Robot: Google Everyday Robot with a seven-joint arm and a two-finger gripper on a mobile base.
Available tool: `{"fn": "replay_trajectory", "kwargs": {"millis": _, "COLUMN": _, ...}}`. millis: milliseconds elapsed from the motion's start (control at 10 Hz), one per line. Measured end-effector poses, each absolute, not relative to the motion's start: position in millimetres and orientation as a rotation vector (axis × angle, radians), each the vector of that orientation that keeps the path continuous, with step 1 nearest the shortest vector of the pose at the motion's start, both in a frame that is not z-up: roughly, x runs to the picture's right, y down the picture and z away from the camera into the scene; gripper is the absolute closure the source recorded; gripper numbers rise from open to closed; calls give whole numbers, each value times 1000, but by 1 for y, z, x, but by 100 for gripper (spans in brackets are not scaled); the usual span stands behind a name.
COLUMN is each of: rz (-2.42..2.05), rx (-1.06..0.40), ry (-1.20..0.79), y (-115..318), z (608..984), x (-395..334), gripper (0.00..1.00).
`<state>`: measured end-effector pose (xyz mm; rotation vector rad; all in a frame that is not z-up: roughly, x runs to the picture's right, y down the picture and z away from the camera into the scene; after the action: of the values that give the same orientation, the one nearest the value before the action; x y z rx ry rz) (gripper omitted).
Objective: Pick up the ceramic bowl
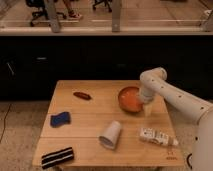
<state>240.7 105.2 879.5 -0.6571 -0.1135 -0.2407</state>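
The ceramic bowl (pixel 129 99), orange and shallow, sits on the right half of the wooden table (pixel 100 107). My white arm comes in from the right and bends down over it. The gripper (pixel 147 108) is at the bowl's right rim, pointing down, with its pale fingers standing open. A fingertip shows just outside the rim near the table top. I cannot tell whether the fingers touch the bowl. The bowl rests on the table.
A white paper cup (pixel 111 134) lies on its side in front of the bowl. A white packet (pixel 157 137) lies at the front right, a blue item (pixel 60 119) at the left, a dark red snack (pixel 81 95) at the back, and a black-and-white striped pack (pixel 57 156) at the front left corner.
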Motion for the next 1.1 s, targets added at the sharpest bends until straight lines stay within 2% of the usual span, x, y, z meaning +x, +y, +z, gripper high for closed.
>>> {"fn": "replay_trajectory", "kwargs": {"millis": 1100, "rz": -250, "rx": -644, "ry": -132, "y": 107, "z": 896, "x": 239, "gripper": 20}}
